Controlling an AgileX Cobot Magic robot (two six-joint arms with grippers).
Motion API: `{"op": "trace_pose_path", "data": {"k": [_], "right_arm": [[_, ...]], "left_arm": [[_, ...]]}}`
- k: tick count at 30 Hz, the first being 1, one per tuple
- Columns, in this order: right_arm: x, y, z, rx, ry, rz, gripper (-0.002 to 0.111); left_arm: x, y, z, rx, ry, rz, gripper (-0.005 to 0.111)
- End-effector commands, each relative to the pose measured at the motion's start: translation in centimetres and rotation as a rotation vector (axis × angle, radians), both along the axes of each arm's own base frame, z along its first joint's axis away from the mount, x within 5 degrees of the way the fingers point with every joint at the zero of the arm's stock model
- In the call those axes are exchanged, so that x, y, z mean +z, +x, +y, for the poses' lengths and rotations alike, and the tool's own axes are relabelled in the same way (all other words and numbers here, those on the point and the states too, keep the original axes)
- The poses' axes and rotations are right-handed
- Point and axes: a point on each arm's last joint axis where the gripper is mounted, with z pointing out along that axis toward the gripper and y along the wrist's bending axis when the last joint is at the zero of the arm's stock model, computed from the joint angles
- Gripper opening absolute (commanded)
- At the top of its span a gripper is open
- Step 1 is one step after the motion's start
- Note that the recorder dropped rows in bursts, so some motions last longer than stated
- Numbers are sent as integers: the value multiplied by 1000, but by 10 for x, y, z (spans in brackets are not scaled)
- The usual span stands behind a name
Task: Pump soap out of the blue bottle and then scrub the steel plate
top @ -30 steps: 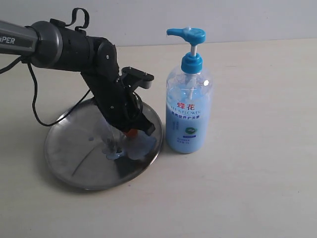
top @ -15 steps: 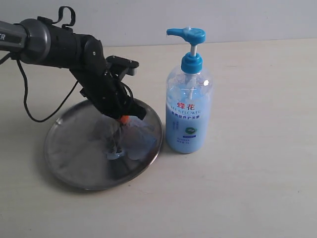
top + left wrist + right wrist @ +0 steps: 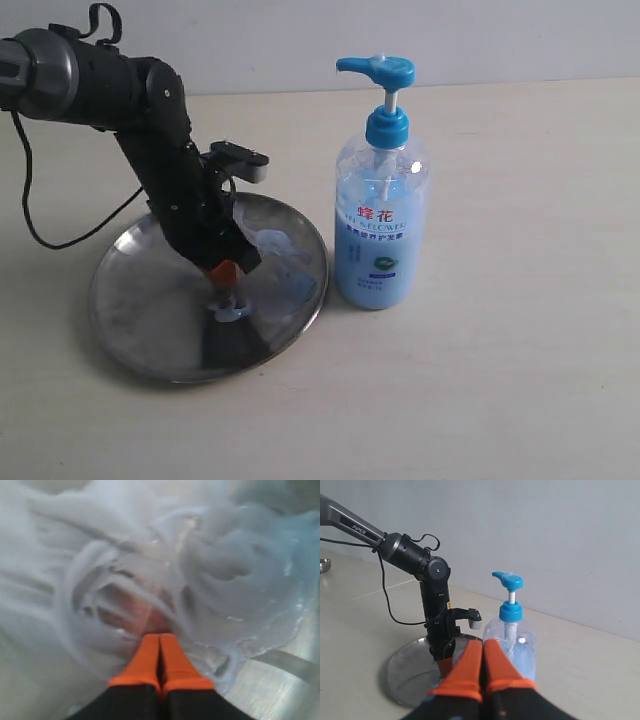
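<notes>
Pressing its jaws tight together, empty, the left gripper (image 3: 160,642) bears on soap (image 3: 220,570) smeared across the steel plate (image 3: 140,320), apparently using its tips to scrub; the blue bottle (image 3: 380,235) stands just beside the rim, while the right gripper (image 3: 482,655), likewise closed, hangs clear.

The table (image 3: 520,330) is pale and smooth. A round shiny plate (image 3: 130,310) lies flat on it. A tall bottle (image 3: 380,250) with a blue top stands upright just beside the plate. A small shiny bowl (image 3: 324,566) sits well apart from them.
</notes>
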Motion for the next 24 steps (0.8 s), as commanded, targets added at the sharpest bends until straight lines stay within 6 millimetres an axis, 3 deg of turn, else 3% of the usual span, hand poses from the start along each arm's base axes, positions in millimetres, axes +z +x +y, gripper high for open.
{"op": "trace_pose_path", "data": {"k": [1, 7, 12, 16, 24], "right_arm": [[-2, 0, 0, 2, 1, -8, 0], [-2, 0, 0, 2, 0, -9, 0], [-2, 0, 0, 1, -1, -10, 0], [-2, 0, 0, 1, -1, -10, 0], [-2, 0, 0, 1, -1, -10, 0]], "left_arm": [[-1, -2, -22, -67, -77, -91, 0], [1, 11, -31, -17, -118, -267, 0], [1, 20, -23, 40, -80, -324, 0], [-1, 21, -11, 69, -44, -273, 0], [-3, 5, -8, 10, 14, -113, 0]]}}
